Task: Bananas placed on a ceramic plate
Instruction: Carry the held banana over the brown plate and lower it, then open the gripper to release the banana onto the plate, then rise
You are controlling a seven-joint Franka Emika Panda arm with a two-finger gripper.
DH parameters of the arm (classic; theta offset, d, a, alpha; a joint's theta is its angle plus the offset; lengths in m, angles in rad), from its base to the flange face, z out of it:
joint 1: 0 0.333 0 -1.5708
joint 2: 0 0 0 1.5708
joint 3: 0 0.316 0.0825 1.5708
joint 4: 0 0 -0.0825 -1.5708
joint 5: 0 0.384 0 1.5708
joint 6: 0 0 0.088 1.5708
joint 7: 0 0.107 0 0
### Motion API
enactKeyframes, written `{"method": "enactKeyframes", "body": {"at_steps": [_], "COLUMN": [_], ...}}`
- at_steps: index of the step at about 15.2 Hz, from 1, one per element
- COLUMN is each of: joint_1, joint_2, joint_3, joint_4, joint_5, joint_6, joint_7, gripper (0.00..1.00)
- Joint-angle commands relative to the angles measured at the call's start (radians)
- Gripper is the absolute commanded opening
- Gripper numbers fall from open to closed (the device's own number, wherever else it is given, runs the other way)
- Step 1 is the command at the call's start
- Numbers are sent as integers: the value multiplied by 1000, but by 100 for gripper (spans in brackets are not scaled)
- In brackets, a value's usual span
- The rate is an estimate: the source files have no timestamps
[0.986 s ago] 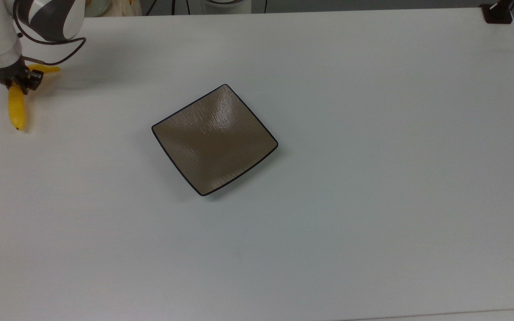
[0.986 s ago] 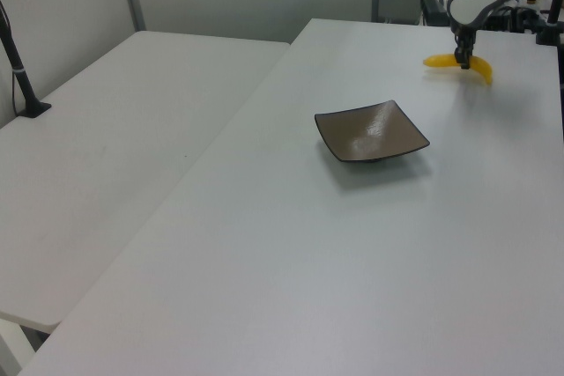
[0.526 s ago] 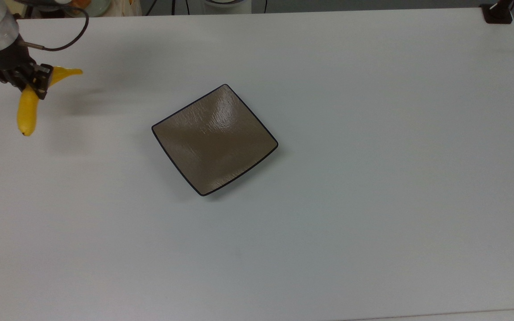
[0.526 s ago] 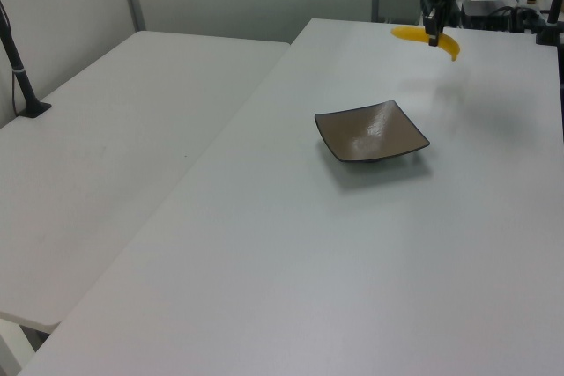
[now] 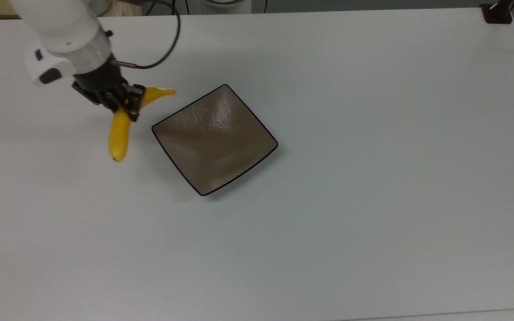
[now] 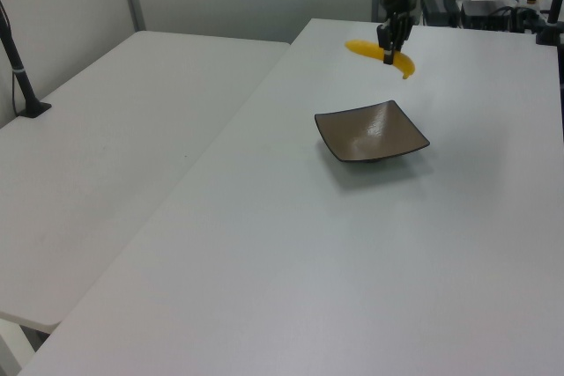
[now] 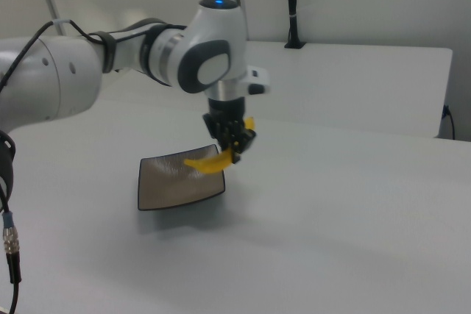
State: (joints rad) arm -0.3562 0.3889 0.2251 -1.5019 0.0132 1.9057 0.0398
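Claw (image 5: pixel 126 103) fingers are clenched around the middle of the banana (image 5: pixel 120 133), which is held in the air above the white table (image 5: pixel 373 178), as seen in the left view and the right view. Half a second ago the banana was carried near the top view's left edge; it has since been brought toward the plate (image 5: pixel 214 140) and is now just beside that plate's left corner in the top view, not yet over it. The plate is unmoved, flat on the table, with nothing on it.
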Motion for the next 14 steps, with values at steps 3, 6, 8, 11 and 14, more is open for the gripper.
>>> {"method": "enactKeyframes", "body": {"at_steps": [3, 6, 8, 11, 14], "joint_1": [86, 123, 128, 128, 148], "joint_2": [-13, -13, -13, -15, -12], "joint_3": [39, 40, 42, 42, 42], "joint_4": [-18, -20, -23, -23, -23], "joint_5": [11, 13, 14, 10, -18], "joint_6": [-39, -54, -53, -51, -45], "joint_7": [98, 104, 104, 103, 94], "gripper": [25, 34, 78, 100, 100]}}
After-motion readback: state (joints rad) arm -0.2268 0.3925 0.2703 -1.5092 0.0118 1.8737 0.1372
